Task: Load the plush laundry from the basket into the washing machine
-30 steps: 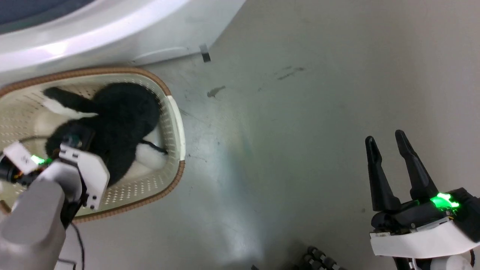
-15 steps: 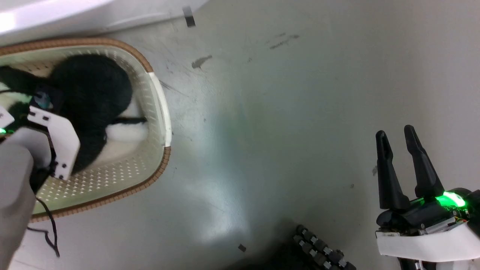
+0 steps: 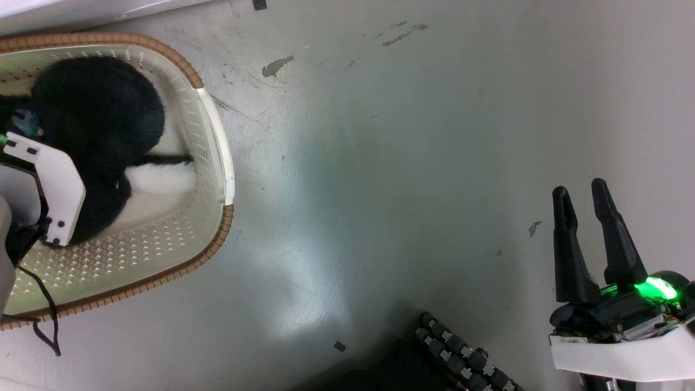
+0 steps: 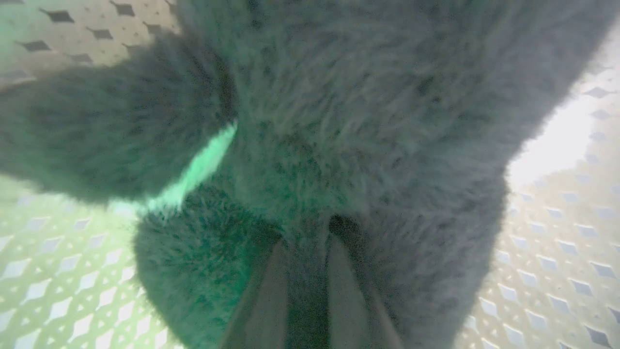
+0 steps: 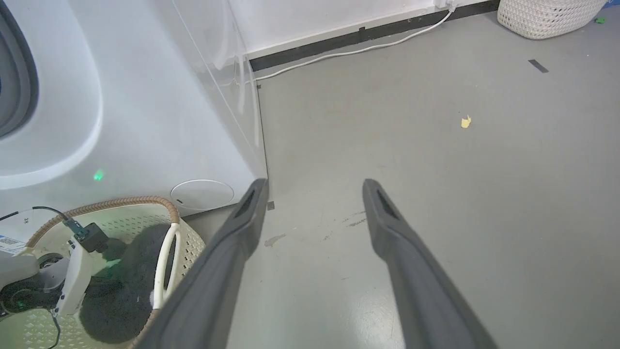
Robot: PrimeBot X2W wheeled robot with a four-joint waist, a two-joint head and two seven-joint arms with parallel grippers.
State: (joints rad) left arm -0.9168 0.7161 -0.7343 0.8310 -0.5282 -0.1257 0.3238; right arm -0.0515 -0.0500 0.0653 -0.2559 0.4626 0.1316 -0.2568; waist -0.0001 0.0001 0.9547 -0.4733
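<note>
the left pincer (image 4: pixel 310 232) is sitting deep inside the basket (image 3: pixel 216 146), clenching on the black fur of the plush laundry (image 3: pixel 98 108), with both fingers sunk in the pile. the plush laundry is lying in the basket, which is standing on the floor (image 3: pixel 407 163) just beside the washing machine (image 5: pixel 121 121). the right pincer (image 3: pixel 578 187) is hanging released over the floor, well apart to the right.

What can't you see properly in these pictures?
- Tips of the left gripper: left wrist view, sunk in the fur of the plush toy.
- Toy's far end: head view, cut by the left edge, covered by the arm.
- Opening of the washing machine: right wrist view, cut by the left edge.
- Bottom of the basket: head view, partly under the toy.
</note>
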